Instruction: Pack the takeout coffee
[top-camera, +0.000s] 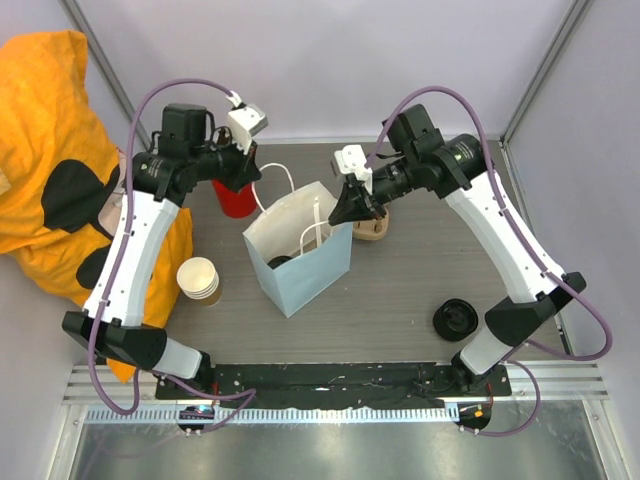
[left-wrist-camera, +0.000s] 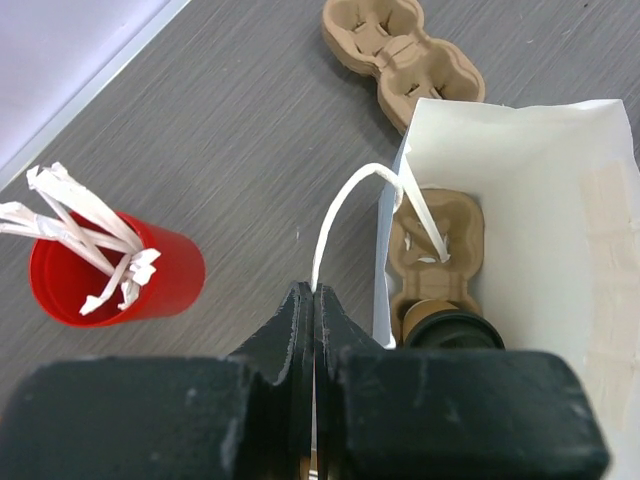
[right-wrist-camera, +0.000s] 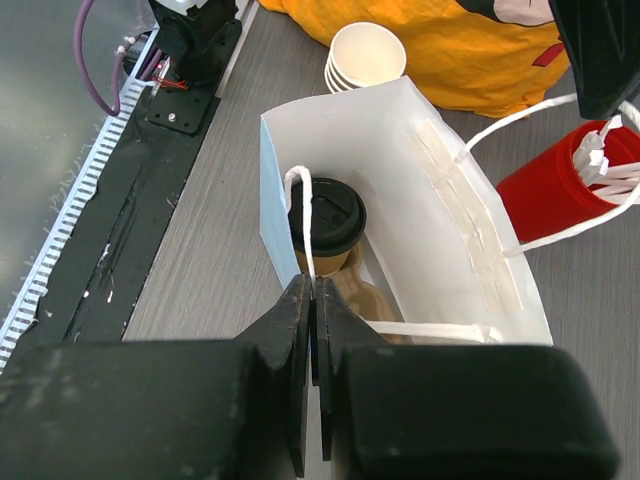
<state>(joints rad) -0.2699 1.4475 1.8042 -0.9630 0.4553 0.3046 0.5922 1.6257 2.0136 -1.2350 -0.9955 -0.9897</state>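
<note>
Though not yet lifted or carried off, holds the takeout coffee (right-wrist-camera: 328, 215) already: down inside the pale blue bag (top-camera: 300, 270), upright, black lid on, seated in a cardboard carrier (left-wrist-camera: 437, 255) on the bag floor. At far left, leaves the stack of lidless cups (top-camera: 198, 278) and the red cup of white strips (left-wrist-camera: 115, 270) standing outside the bag. Next, shows the left gripper (left-wrist-camera: 313, 300) clenched flat on the left handle loop (left-wrist-camera: 330, 215), nothing else between the fingers. Across the bag mouth, shows the right gripper (right-wrist-camera: 312, 290) likewise pinched on the right handle loop (right-wrist-camera: 303, 225), just above the lid. Farther right, leaves a spare carrier (top-camera: 375, 228) and a loose black lid (top-camera: 458, 320) on the table. Judged from this: packing itself done; probably left only to draw both handles together or raise the bag.
</note>
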